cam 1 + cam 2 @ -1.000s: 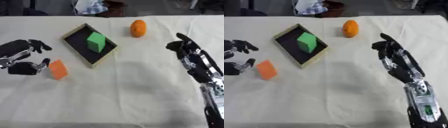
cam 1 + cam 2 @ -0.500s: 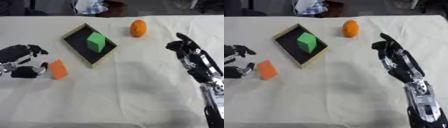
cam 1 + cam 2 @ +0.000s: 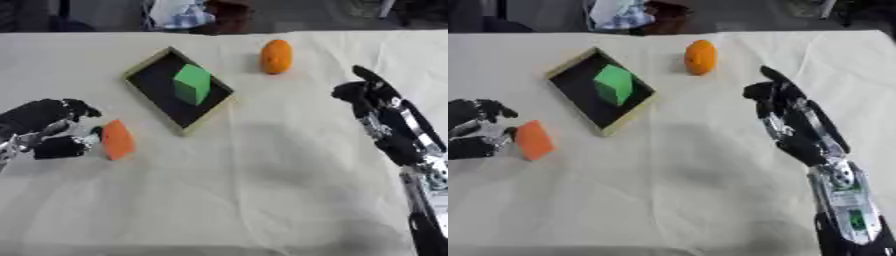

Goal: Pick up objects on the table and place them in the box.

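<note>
Left eye view, read left to right. The left hand point(image 3: 44, 131) sits at the left edge of the desk point(image 3: 262, 190), fingers curled, thumb end touching the left side of the orange block point(image 3: 116, 139). The upper fingers arch above and left of the block; they do not wrap it. Cannot tell whether any pinch is made; the block appears to lie on the cloth, not lifted.

Next right: the box point(image 3: 178, 89), a shallow dark tray with a pale rim, set askew. One green block point(image 3: 192, 83) stands inside it. That item counts as done.

Further right and farther back: an orange fruit point(image 3: 276, 56) lies on the desk, well apart from the box and from both hands. Untouched.

Far right: the right hand point(image 3: 378, 107) hovers over bare cloth, fingers fairly straight and spread, holding nothing.

Progress, judged from the layout: one of three things is in the box, two remain out. The orange block looks like the item in hand, at the approach or early grasp stage; lifting and carrying it right to the box are not yet done. The fruit is left for later, and the right hand is nearer to it.
</note>
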`<act>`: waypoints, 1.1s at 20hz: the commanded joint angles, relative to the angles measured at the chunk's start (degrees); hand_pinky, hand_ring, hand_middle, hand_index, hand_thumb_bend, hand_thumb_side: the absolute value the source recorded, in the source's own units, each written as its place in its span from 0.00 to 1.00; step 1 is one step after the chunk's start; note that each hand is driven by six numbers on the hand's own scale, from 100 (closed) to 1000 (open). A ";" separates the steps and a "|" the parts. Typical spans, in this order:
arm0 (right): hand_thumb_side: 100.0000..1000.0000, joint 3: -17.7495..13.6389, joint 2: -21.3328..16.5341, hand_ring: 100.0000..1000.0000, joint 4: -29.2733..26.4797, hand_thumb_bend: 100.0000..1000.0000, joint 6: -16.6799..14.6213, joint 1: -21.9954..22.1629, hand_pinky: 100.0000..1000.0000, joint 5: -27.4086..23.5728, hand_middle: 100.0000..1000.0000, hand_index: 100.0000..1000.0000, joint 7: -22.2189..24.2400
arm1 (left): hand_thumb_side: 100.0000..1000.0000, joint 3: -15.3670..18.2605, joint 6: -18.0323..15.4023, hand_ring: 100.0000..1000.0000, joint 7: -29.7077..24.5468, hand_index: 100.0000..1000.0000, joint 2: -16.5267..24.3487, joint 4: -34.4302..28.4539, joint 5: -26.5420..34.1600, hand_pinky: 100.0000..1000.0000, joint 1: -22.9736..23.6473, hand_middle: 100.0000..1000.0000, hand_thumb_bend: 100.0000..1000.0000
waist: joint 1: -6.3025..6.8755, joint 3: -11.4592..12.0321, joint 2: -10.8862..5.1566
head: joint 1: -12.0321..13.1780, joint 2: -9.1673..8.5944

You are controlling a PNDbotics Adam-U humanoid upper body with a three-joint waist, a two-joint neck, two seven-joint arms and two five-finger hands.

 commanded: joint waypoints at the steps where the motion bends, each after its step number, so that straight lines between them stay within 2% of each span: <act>1: 0.48 -0.32 -0.95 0.79 -0.75 0.00 -0.15 -0.73 0.91 0.25 0.71 0.98 -0.04 | 1.00 0.26 -0.64 0.71 0.61 0.90 0.93 -0.96 0.24 0.72 -0.98 0.76 0.00 | 0.53 -0.04 -1.14 | 0.11 0.27; 14: 0.49 -0.27 -0.89 0.79 -0.68 0.00 -0.17 -0.66 0.91 0.29 0.71 0.98 0.01 | 1.00 -1.35 -3.25 0.69 1.41 0.92 0.73 -2.09 -4.01 0.71 -1.97 0.75 0.23 | 0.54 -0.23 -1.22 | 0.12 0.27; 19: 0.48 -0.27 -0.89 0.79 -0.63 0.00 -0.18 -0.66 0.91 0.27 0.71 0.98 0.02 | 1.00 -2.16 -4.07 0.68 1.17 0.92 0.23 -1.70 -5.87 0.71 -2.68 0.74 0.23 | 0.48 -0.31 -1.21 | 0.13 0.27; 22: 0.48 -0.24 -0.87 0.79 -0.62 0.00 -0.19 -0.67 0.91 0.25 0.71 0.98 0.06 | 0.97 -2.58 -4.51 0.67 0.92 0.92 -0.02 -1.48 -6.50 0.71 -3.06 0.73 0.23 | 0.47 -0.35 -1.19 | 0.13 0.27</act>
